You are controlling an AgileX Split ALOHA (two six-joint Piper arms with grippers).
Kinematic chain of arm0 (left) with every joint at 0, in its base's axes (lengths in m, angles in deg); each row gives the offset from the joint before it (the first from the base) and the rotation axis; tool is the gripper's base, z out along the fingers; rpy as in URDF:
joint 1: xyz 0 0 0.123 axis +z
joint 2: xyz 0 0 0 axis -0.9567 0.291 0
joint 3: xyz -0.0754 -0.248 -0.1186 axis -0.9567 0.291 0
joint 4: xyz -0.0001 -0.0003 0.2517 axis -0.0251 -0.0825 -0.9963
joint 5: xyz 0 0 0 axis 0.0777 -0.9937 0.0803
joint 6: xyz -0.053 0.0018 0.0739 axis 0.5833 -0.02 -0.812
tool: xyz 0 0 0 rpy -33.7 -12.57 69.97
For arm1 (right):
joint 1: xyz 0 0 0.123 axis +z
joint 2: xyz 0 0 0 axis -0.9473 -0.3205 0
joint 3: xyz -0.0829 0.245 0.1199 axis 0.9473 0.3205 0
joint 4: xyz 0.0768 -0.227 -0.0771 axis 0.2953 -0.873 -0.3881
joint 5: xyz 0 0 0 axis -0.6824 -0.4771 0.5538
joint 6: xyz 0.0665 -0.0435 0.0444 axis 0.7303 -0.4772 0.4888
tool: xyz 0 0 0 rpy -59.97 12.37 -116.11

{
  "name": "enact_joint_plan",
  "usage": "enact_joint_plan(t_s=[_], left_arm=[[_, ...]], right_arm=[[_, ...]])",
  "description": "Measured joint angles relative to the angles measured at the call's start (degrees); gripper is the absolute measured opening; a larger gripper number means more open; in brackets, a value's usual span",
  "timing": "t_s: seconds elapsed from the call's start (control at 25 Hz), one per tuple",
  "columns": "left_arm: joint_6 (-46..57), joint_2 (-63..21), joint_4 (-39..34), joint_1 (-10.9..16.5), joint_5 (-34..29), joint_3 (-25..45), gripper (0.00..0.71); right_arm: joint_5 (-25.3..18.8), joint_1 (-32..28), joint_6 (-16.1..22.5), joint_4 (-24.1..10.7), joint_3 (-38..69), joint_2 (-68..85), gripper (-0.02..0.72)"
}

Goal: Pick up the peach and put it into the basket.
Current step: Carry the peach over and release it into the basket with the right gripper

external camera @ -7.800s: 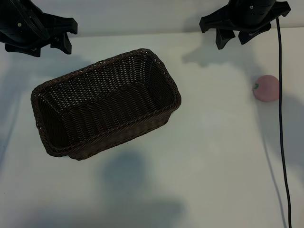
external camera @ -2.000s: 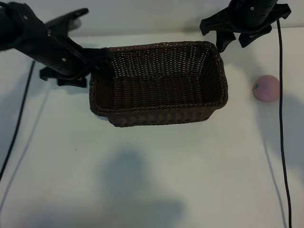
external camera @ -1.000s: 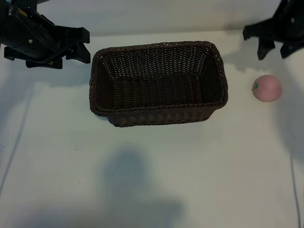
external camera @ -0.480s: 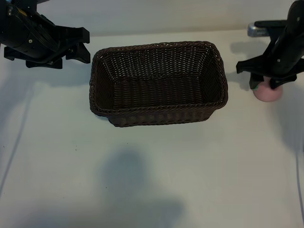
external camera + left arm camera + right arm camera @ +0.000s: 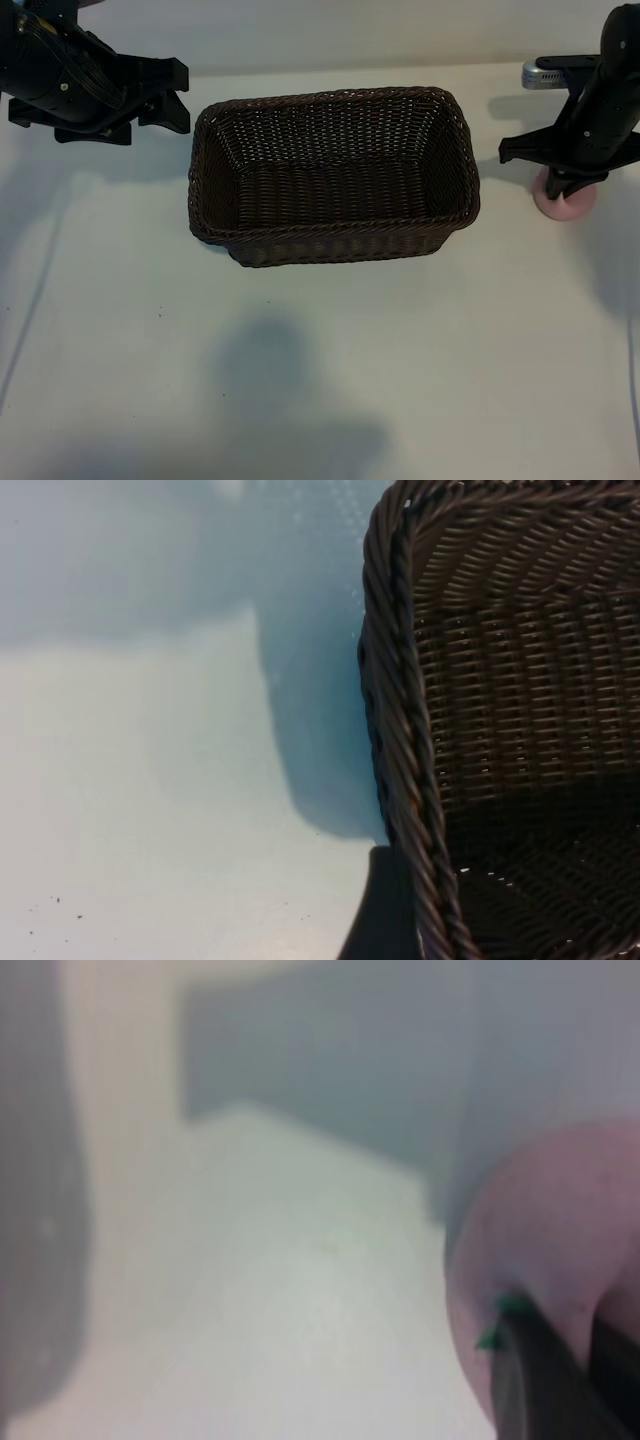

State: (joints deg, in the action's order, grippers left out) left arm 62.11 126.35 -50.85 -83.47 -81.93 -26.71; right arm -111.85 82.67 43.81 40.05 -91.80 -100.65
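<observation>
The dark brown woven basket (image 5: 330, 100) stands on the white table at centre back; its braided rim (image 5: 400, 700) fills one side of the left wrist view. The pale-pink peach (image 5: 566, 205) rests on the table to the basket's right. My right gripper (image 5: 566, 186) is down over the peach and shut on it. In the right wrist view a dark finger (image 5: 540, 1380) presses on the peach (image 5: 560, 1230) beside its green stem mark. My left gripper (image 5: 178, 95) hovers open just off the basket's left end, holding nothing.
The white table (image 5: 320, 350) stretches bare in front of the basket, with a soft shadow on it. The right arm's grey wrist part (image 5: 550, 70) sticks out behind the peach. A gap of table lies between the basket and the peach.
My right arm came down from the back right onto the peach and its jaws closed on it. The peach kept its place, but the basket moved right and turned, and the left arm moved a little right and forward.
</observation>
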Motion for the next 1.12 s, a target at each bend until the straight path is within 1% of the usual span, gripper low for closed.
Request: enact_joint_plan(t_s=[0.08, 0.16, 0.24, 0.4, 0.56, 0.64, 0.76, 0.88, 1.04, 1.12], left_arm=[[0.0, 0.0, 0.0, 0.0, 0.0, 0.0, 0.583], [0.0, 0.0, 0.0, 0.0, 0.0, 0.0, 0.582], [0.0, 0.0, 0.0, 0.0, 0.0, 0.0, 0.582], [0.0, 0.0, 0.0, 0.0, 0.0, 0.0, 0.582], [0.0, 0.0, 0.0, 0.0, 0.0, 0.0, 0.582], [0.0, 0.0, 0.0, 0.0, 0.0, 0.0, 0.582], [0.0, 0.0, 0.0, 0.0, -0.1, 0.0, 0.582], [0.0, 0.0, 0.0, 0.0, -0.1, 0.0, 0.582], [0.0, 0.0, 0.0, 0.0, -0.1, 0.0, 0.582], [0.0, 0.0, 0.0, 0.0, -0.1, 0.0, 0.581]], right_arm=[[-2.2, 0.0, -0.1, -0.1, -1.0, 1.7, 0.047], [-5.8, -0.1, -0.2, -0.1, -2.5, 4.4, 0.047], [-8.4, -0.1, -0.2, 0.1, -4.3, 7.6, 0.047], [-12.0, -0.1, -0.2, 0.0, -7.3, 12.6, 0.047], [-15.0, 0.3, -0.4, 0.2, -9.0, 13.2, 0.047], [-16.0, 1.5, -0.4, 0.2, -9.9, 13.2, 0.047], [-16.4, 5.3, -0.2, 0.9, -12.3, 13.2, 0.047], [-16.1, 11.3, 0.9, 2.9, -14.5, 13.2, 0.047], [-13.7, 19.6, 1.2, 4.2, -15.4, 13.2, 0.047], [-12.6, 22.3, 1.8, 4.3, -15.4, 13.2, 0.047]])
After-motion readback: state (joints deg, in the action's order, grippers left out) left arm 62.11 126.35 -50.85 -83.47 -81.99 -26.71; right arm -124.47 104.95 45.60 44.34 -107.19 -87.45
